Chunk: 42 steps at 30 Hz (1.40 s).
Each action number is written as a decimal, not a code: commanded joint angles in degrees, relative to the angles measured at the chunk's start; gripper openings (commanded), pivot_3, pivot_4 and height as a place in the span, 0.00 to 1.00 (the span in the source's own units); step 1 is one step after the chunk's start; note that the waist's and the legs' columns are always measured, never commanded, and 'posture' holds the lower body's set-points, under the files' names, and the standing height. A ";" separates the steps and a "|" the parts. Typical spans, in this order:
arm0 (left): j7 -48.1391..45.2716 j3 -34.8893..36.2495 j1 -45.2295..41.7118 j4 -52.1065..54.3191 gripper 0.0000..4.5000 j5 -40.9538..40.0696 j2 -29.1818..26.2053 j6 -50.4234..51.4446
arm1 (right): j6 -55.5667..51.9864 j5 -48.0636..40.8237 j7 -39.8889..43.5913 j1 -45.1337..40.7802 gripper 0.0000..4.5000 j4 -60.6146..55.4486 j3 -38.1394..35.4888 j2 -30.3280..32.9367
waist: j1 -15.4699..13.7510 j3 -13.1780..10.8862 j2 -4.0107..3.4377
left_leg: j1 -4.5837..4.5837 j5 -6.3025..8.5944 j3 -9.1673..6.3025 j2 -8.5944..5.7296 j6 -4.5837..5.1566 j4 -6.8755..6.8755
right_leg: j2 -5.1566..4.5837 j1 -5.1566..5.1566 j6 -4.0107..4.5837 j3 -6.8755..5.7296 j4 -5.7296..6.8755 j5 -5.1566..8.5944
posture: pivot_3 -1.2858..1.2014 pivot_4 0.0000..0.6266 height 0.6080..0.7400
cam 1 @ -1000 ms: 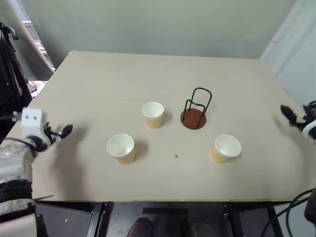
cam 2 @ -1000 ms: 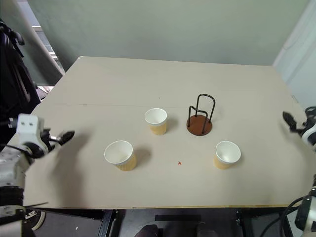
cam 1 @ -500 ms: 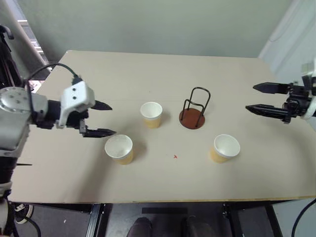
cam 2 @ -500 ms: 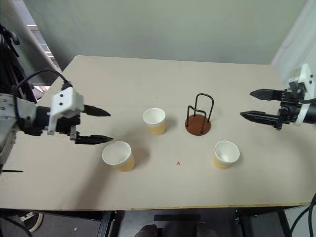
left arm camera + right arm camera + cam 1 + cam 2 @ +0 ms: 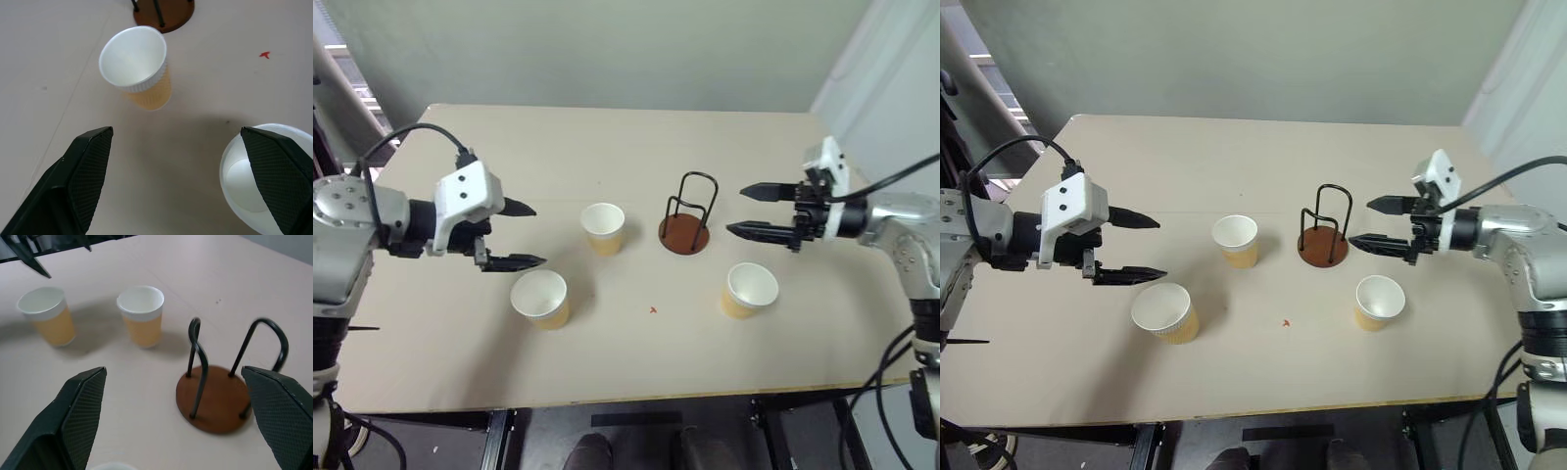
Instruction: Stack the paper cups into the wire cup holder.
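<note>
Beige table carries everything. Left gripper is spread wide and empty, with one paper cup just beside its lower finger. Right gripper, also spread and empty, points at the wire cup holder near it; another cup stands below it.

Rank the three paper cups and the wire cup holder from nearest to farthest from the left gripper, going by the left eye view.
From the left gripper:
1. Near-left cup, just below the lower fingertip.
2. Middle cup, beside the holder, toward the left gripper.
3. Wire cup holder, centre of the table.
4. Right-hand cup, under the right gripper.
</note>
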<state>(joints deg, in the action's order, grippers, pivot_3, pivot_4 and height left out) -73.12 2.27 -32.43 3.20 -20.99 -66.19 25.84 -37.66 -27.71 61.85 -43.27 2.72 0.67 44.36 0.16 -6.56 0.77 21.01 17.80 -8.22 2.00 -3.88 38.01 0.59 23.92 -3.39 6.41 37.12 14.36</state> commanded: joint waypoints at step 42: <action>3.02 6.75 1.52 7.43 1.00 -4.55 0.59 1.47 | -0.09 -3.35 18.20 0.16 0.00 -11.19 5.91 -2.61 | -0.35 0.00 -0.01 | 0.14 0.04 -0.11 -0.16 -0.10 0.04 | 0.05 0.01 0.02 -0.08 -0.07 0.00 | 0.52 0.24 1.00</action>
<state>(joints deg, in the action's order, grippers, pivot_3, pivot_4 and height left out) -69.74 8.19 -29.77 10.44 -25.37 -65.33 28.36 -36.97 -27.56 76.71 -43.04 -2.80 6.33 40.91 -0.20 -6.56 0.77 21.15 17.84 -8.32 1.81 -3.99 38.06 0.66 23.92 -3.36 6.33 37.04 14.37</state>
